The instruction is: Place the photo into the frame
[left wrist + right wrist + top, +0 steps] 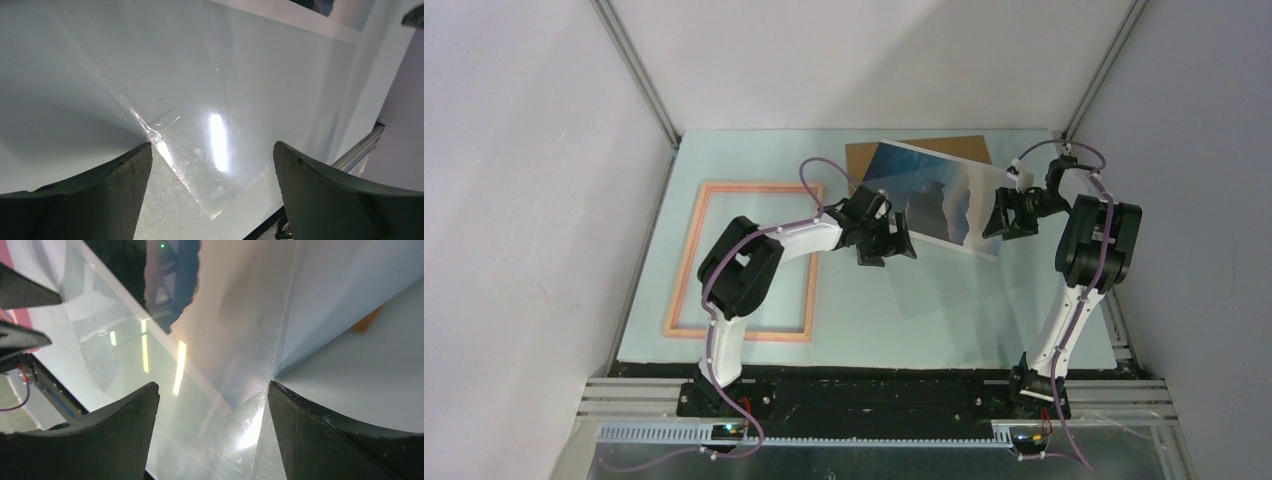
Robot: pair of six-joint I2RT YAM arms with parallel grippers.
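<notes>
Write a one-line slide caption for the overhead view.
Open left end effector and open right end effector flank the photo; pink frame lies left.

Top external: high behind near edge, facing down over whole counter (874,330). Wrist views: close, low, past left claw (211,150) and right claw (212,387), sharing clear sheet (235,150).
</notes>
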